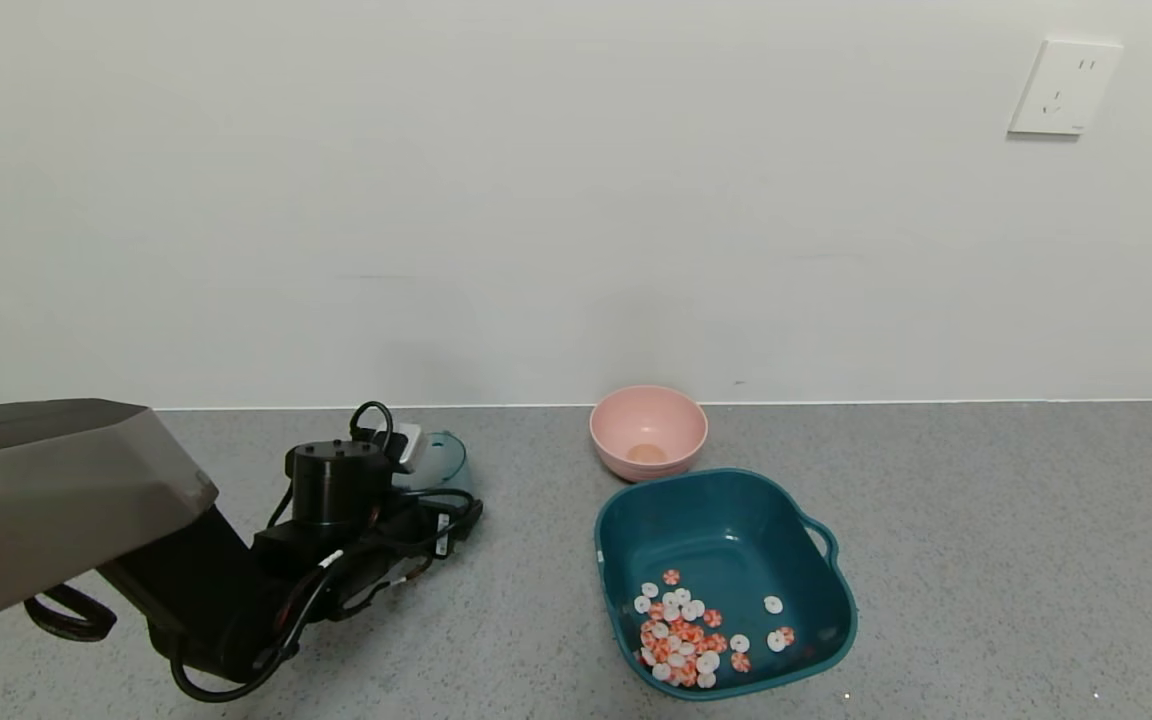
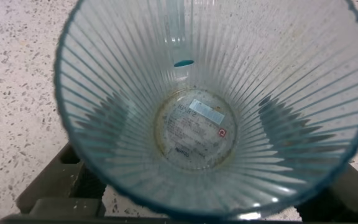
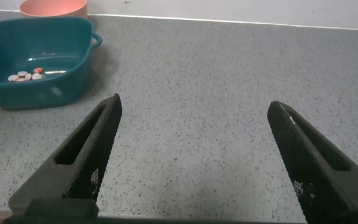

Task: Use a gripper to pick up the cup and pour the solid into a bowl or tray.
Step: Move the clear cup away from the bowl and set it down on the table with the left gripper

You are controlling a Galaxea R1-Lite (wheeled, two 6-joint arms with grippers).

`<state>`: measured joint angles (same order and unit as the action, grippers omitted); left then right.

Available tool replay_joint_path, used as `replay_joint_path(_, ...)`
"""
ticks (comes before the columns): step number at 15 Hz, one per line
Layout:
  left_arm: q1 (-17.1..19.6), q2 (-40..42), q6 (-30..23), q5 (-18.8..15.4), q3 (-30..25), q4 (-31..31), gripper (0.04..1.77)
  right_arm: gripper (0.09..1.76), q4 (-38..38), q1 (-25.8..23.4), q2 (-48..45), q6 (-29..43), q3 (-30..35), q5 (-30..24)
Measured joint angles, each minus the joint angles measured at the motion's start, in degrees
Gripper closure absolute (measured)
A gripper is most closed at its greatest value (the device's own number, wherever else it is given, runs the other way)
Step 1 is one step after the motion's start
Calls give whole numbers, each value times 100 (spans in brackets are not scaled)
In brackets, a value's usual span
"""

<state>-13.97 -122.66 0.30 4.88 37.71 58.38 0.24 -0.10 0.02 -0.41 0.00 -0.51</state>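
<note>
The left gripper (image 1: 416, 470) is seen low over the grey speckled counter (image 1: 986, 560), on the robot's left side and well apart from the tub. The cup (image 1: 441, 462), a ribbed blue-green transparent tumbler, is between its opening jaws; in the left wrist view the cup (image 2: 197, 118) fills the frame, its mouth facing the camera and its inside empty, with a label visible on its base. The dark fingers (image 2: 55, 186) are seen spread on either side of it. Whether the cup rests on the counter or is held just above it cannot be told from these views.

The dark teal tub (image 1: 726, 500) stands right of centre on the counter, its side handle turned toward the robot's right. The solid (image 1: 681, 635), a heap of white and orange-red striped discs, lies in the tub's near left corner, with a few discs scattered apart toward the right. A pink bowl (image 1: 648, 430) stands just behind the tub, nearer the wall.

The right gripper (image 3: 191, 168) is held well above bare counter with its 2 fingers (image 3: 89, 155) spread wide and nothing between them; the tub (image 3: 36, 62) and the bowl (image 3: 53, 7) are seen farther off from it. A white wall socket (image 1: 1064, 88) is mounted on the wall.
</note>
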Motion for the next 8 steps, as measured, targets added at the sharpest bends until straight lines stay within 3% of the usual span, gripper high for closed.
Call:
replay_joint_path(4, 11, 265, 11, 9, -88, -124, 16, 14, 2, 0, 0, -2, 0, 0)
replay_joint_path(8, 15, 869, 21, 18, -290, -708, 14, 14, 2, 0, 0, -2, 0, 0)
